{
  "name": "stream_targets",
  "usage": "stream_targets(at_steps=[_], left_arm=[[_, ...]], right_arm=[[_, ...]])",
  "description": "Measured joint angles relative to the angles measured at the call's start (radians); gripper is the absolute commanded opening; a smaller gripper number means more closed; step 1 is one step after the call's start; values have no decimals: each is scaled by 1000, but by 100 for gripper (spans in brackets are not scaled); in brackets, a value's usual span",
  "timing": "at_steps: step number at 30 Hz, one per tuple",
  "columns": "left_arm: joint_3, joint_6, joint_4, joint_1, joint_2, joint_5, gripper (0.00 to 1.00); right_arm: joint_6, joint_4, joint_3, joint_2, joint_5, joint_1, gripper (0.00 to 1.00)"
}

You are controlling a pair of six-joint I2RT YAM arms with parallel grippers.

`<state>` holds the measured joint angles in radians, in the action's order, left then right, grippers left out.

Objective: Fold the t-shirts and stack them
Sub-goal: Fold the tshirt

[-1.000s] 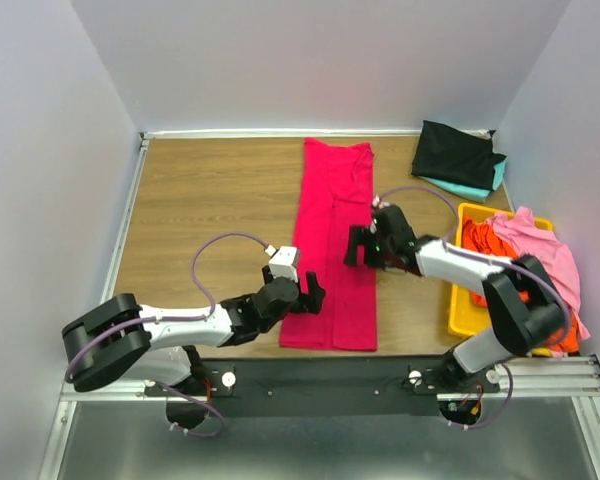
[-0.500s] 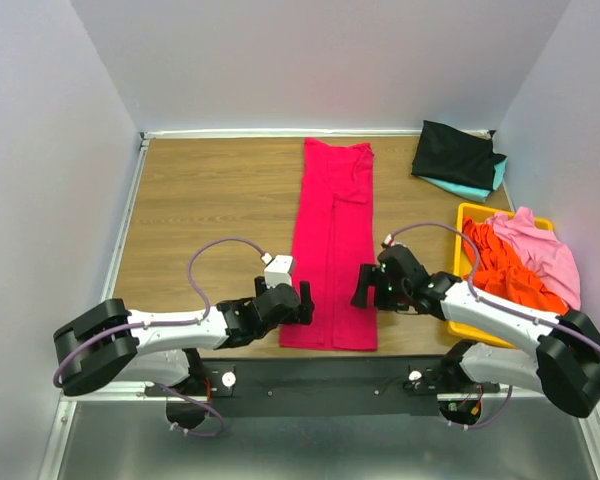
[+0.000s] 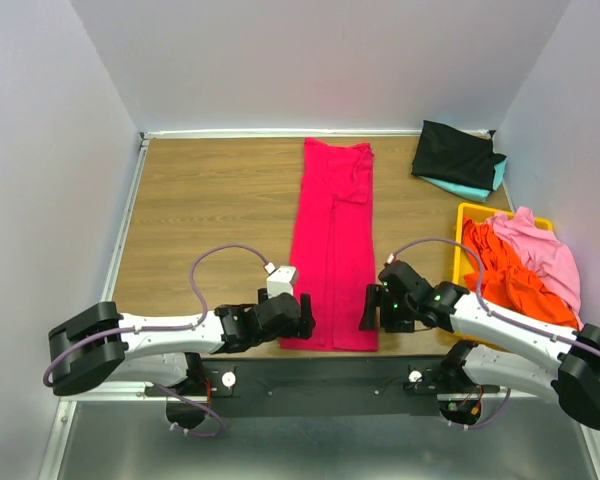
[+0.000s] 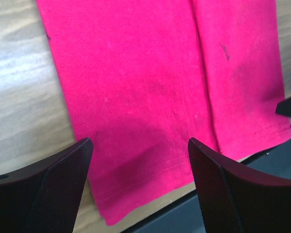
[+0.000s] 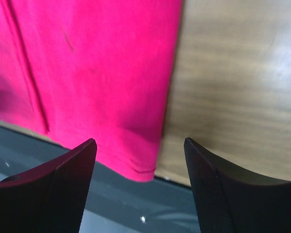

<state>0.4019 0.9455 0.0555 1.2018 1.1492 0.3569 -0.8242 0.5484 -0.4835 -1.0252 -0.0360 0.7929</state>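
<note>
red t-shirt [image 3: 332,250]: long folded strip, mid-counter [image 3: 210,210], lying 12-to-6 o'clock, hem at 6 | left fingers [image 4: 48,194]: spread, empty, over hem's 7 o'clock corner | right fingers [image 5: 53,189]: spread, empty, over hem's 5 o'clock corner | black t-shirt [image 3: 458,152]: folded, 1 o'clock corner

No text, label, brand, number or sign could be read in any view.
</note>
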Motion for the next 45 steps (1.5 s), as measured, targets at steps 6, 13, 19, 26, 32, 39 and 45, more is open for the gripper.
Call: stream_targets(at_steps=[6, 13, 19, 26, 32, 39, 45], left_arm=[[3, 40, 75, 30, -35, -3, 87], [43, 50, 158, 51, -24, -12, 87], [134, 45, 300, 68, -27, 7, 87], [164, 27, 382, 78, -26, -10, 83], [165, 29, 426, 130, 45, -34, 81], [158, 73, 450, 148, 48, -60, 72], [136, 105, 422, 149, 27, -76, 67]], right_arm=[[-46, 26, 23, 13, -18, 55, 67], [-84, 28, 38, 27, -22, 92, 52], [-102, 27, 55, 29, -40, 114, 46], [-112, 24, 56, 17, -56, 145, 27], [-111, 21, 56, 5, -58, 163, 6], [-110, 21, 57, 9, -58, 164, 5], [-103, 21, 57, 14, -56, 166, 5]])
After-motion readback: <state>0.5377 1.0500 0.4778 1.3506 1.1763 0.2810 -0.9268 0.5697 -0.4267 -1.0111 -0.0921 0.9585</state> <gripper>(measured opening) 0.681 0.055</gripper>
